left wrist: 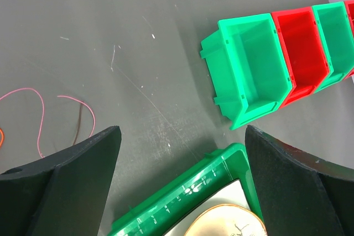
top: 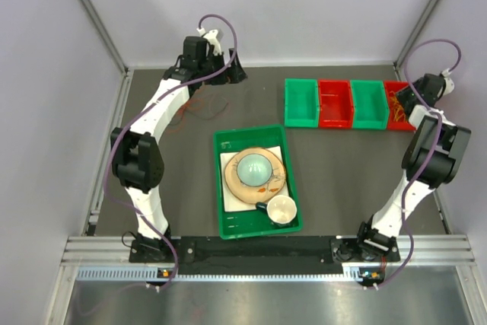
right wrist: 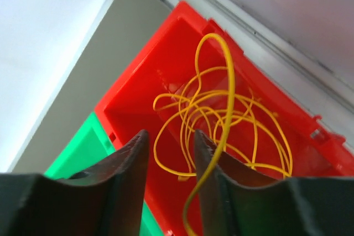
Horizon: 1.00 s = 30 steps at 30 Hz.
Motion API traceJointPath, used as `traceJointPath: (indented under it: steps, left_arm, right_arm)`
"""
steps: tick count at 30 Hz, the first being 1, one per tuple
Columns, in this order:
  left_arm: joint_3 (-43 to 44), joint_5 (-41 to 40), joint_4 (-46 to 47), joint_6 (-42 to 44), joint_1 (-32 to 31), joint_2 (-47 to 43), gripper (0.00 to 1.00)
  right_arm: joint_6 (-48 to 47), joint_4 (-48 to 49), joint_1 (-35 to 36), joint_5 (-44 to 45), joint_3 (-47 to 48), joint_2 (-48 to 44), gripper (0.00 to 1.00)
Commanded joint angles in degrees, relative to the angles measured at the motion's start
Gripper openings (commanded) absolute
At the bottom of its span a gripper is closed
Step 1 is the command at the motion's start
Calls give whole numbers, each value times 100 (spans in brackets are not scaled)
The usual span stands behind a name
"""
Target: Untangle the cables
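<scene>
Four small bins (top: 301, 119) in a row on the dark table (top: 342, 180), beyond the green tray (top: 218, 188) and off to its right: green, red, green, red. In the red bin (right wrist: 133, 96) at the end farthest from the tray, a loose tangle of yellow cables (right wrist: 232, 117), well apart from the tray. Right gripper (right wrist: 170, 136) poised over that bin, jaws parted by a narrow gap, not clamped. One yellow strand looping up out of the tangle and down through the gap, close along the inner face of the right-hand finger. Touching it or not: cannot tell. More cables loose on the bare table, past the tray's far left corner and clear of it: pink cables (left wrist: 42, 115) in slack curves, with a dark cable (left wrist: 81, 122) beside one of them. Left gripper (left wrist: 182, 136) above the table beyond the tray's far edge, jaws spread as wide as possible, nothing between the fingers, the tray's far corner in sight just below them. Inside the tray, a tan plate (top: 230, 180) with a pale blue-green bowl (top: 253, 165) sitting on it, and a cream cup (top: 281, 208) toward the tray's near right corner, touching the plate's edge.
</scene>
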Motion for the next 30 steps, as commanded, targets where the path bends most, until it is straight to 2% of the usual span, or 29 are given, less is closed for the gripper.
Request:
traceJointPath:
  steps: [1, 11, 16, 25, 28, 30]
  left_arm:
    - [237, 15, 97, 28, -19, -35, 99]
    - [106, 6, 133, 46, -19, -167, 99]
    - [35, -2, 168, 63, -19, -229, 99]
    - [-140, -108, 212, 133, -19, -352, 99]
    - [-324, -432, 238, 125, -19, -483, 99]
    - [-491, -1080, 290, 90, -10, -667, 99]
  right_arm:
    - [-39, 243, 85, -64, -149, -635, 40]
    - [-4, -151, 190, -204, 69, -1434, 40]
    - [-92, -451, 252, -134, 369, -1506, 48]
    - [-346, -785, 445, -125, 281, -1838, 49]
    - [-722, -1180, 690, -213, 237, -2268, 50]
    - [-952, -1435, 1112, 6, 211, -2515, 55]
